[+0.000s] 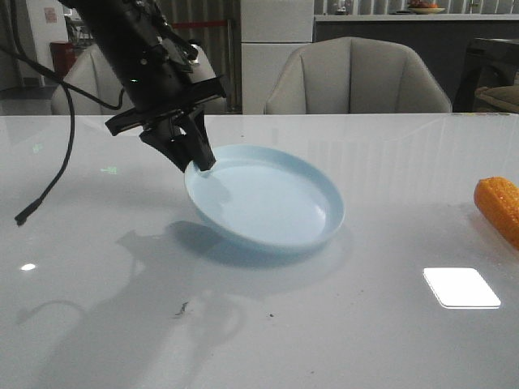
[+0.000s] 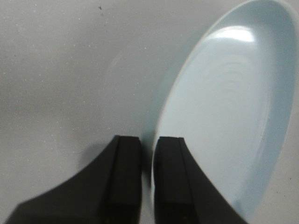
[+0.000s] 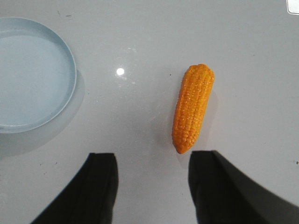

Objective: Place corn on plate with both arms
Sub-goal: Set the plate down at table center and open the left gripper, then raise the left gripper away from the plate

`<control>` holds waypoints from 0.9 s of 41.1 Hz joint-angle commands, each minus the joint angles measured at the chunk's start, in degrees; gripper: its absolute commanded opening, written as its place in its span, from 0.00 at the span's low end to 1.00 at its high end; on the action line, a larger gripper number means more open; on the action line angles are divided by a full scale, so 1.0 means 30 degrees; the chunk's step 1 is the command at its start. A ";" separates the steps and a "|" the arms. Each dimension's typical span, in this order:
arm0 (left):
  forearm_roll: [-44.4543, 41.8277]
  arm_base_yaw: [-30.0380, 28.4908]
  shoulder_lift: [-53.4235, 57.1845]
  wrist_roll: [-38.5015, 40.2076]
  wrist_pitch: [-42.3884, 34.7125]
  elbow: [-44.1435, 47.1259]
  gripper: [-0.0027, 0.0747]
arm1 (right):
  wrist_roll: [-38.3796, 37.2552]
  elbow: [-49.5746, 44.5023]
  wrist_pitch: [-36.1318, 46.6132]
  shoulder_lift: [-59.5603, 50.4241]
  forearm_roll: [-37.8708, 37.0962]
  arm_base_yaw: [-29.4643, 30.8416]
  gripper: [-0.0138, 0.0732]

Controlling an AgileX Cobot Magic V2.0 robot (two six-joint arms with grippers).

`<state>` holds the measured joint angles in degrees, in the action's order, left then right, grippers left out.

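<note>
The pale blue plate [image 1: 268,198] is tilted, its left rim lifted off the table and its right side resting down. My left gripper [image 1: 203,162] is shut on that left rim; the left wrist view shows the rim [image 2: 156,140] pinched between the two black fingers of that gripper [image 2: 149,147]. The orange corn [image 3: 192,107] lies flat on the table, its tapered end toward my right gripper [image 3: 153,161], which is open above the table with nothing between its fingers. In the front view the corn [image 1: 499,207] sits at the far right edge; the right arm is out of that view.
The plate [image 3: 32,74] lies to one side of the corn in the right wrist view. A loose black cable [image 1: 45,194] hangs from the left arm over the left of the table. Grey chairs [image 1: 353,77] stand behind the table's far edge.
</note>
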<state>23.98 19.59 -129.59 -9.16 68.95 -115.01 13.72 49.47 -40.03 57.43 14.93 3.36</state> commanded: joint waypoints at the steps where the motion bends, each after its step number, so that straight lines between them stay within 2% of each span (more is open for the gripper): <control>1: 0.0700 0.0131 0.0949 -0.0175 -0.0299 -0.0604 0.37 | -0.0042 0.0655 0.1065 -0.0014 0.0164 0.0100 0.68; 10: 0.0638 0.0131 0.0522 -0.0175 0.0301 -0.0604 0.38 | -0.0042 0.0655 0.0988 -0.0013 0.0164 0.0100 0.68; 17: -0.0539 0.0131 0.0566 -0.0175 0.0605 -0.1397 0.38 | -0.0042 0.0655 0.0909 -0.0013 0.0164 0.0100 0.68; 27: -0.1092 -0.0487 0.0735 -0.0175 0.1120 -0.5629 0.38 | -0.0042 0.0655 0.0649 -0.0013 0.0164 0.0100 0.68; 32: -0.3200 -0.0922 0.1119 -0.0175 0.1120 -0.7859 0.38 | -0.0042 0.0655 0.0649 -0.0013 0.0164 0.0100 0.68; 37: -0.4698 -0.1565 0.2054 0.0195 0.1120 -0.8805 0.36 | -0.0042 0.0655 0.0652 -0.0013 0.0147 0.0100 0.68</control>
<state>11.37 16.21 -129.82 -9.43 71.35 -138.13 13.72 49.47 -40.98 57.88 14.93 3.36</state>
